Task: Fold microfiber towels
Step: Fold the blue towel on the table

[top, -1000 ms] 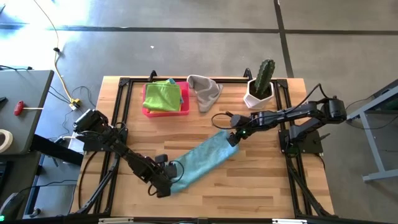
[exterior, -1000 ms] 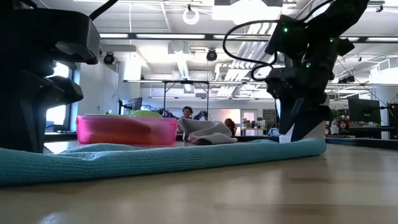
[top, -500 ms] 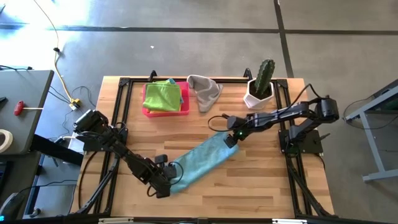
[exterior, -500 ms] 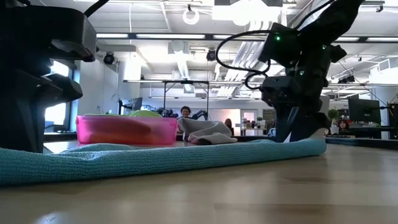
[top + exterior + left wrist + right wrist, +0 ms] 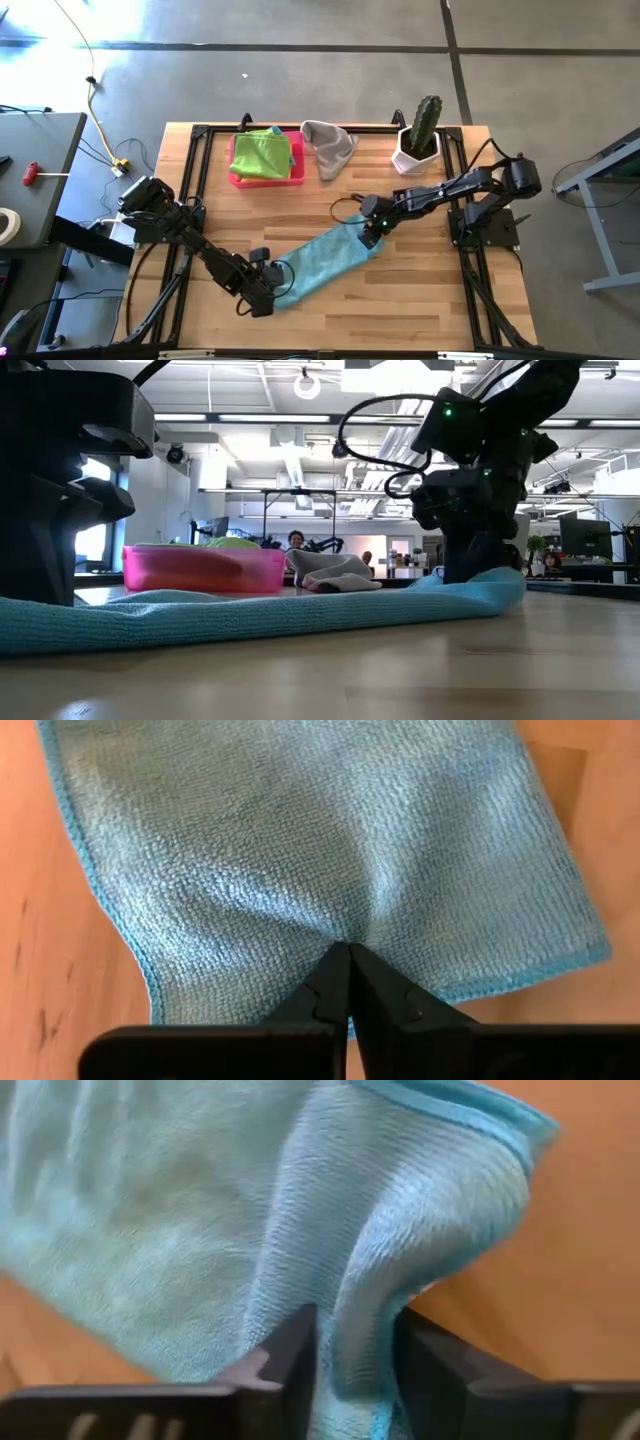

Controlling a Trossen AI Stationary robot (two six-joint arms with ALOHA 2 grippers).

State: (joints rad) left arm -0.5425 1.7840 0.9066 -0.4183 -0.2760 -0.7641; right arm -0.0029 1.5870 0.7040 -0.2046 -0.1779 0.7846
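A light blue microfiber towel [image 5: 325,258] lies folded into a long band, slanting across the table's middle. My left gripper [image 5: 270,296] is shut at its near-left end. My right gripper [image 5: 368,234] is closing on its far-right end, which rises a little off the wood [image 5: 490,582]. A pink tray [image 5: 236,178] at the far left holds lime and green towels [image 5: 262,153], with a yellow one showing at their near edge. A grey towel [image 5: 327,146] lies crumpled beside the tray. My left gripper presses its shut fingers [image 5: 348,982] on the towel's near-left end [image 5: 350,925], a little in from the hemmed edge; the cloth puckers at the tips and lies flat on the table. My right gripper is closing around a raised fold [image 5: 355,1315] at the towel's far-right end between its two fingers, coming slanting down from the table's right. That end stands lifted a little; the rest lies on the table.
A potted cactus in a white pot [image 5: 419,138] stands at the far right. A black frame [image 5: 200,130] runs round the table's edge. Bare wood lies near the front edge and right of the towel.
My right gripper has gone toward the table's left and near edge along the towel and is closing on its far-right end. That end has bunched and risen a little; the near-left end under my left gripper has stayed.
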